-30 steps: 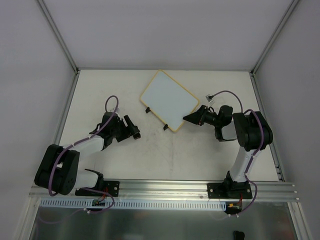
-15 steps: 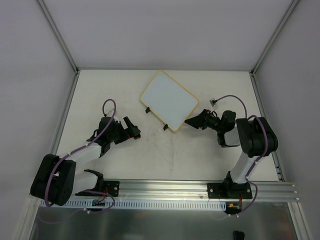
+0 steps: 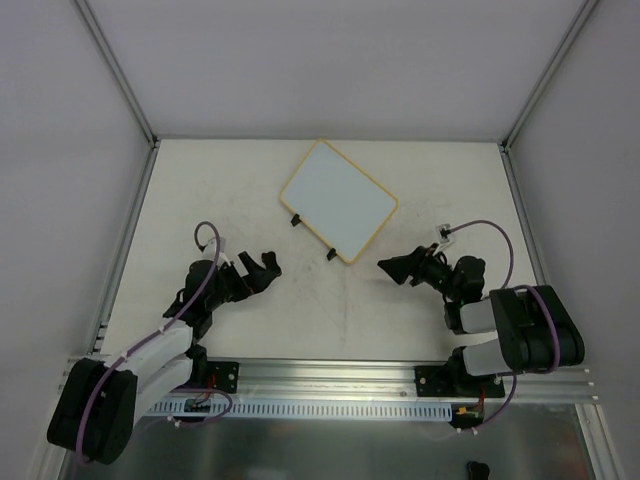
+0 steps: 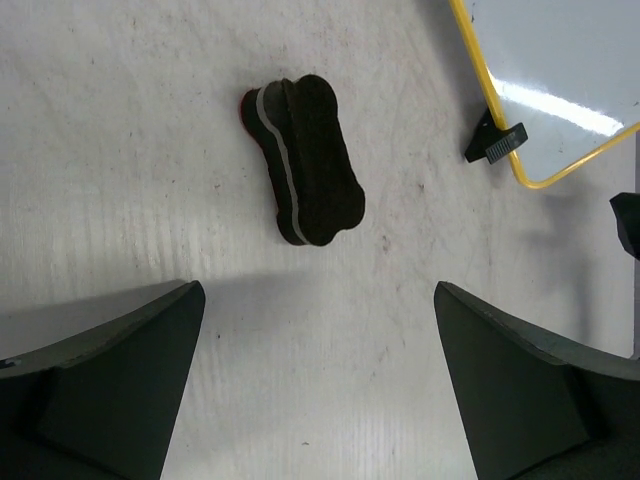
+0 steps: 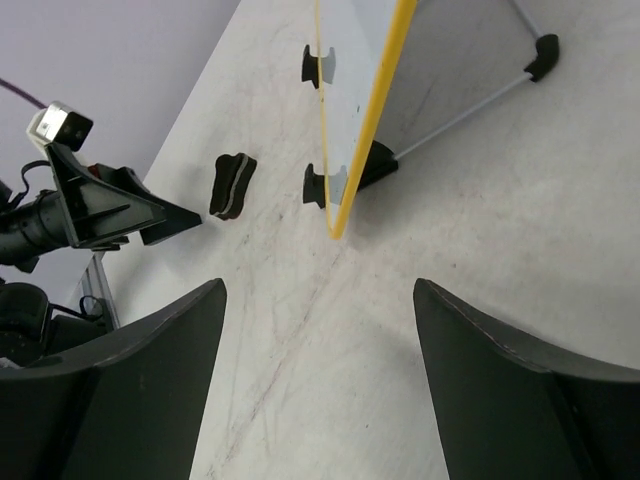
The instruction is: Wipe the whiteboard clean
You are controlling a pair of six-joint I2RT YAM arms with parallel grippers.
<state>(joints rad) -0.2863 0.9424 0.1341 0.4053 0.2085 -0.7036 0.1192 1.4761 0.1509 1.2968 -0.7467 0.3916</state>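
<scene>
Both jaws apart, clear of whiteboard [image 3: 338,200].

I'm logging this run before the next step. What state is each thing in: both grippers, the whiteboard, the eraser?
Left gripper: open, empty.
Right gripper: open, empty.
Whiteboard: propped up on the table, no writing visible.
Eraser: loose on the table, apart from the board, not gripped.

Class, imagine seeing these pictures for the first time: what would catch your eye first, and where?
The yellow-rimmed whiteboard sits far and central on the table. A black bone-shaped eraser lies just ahead of the open left gripper; the open right gripper faces the board's near corner.
</scene>
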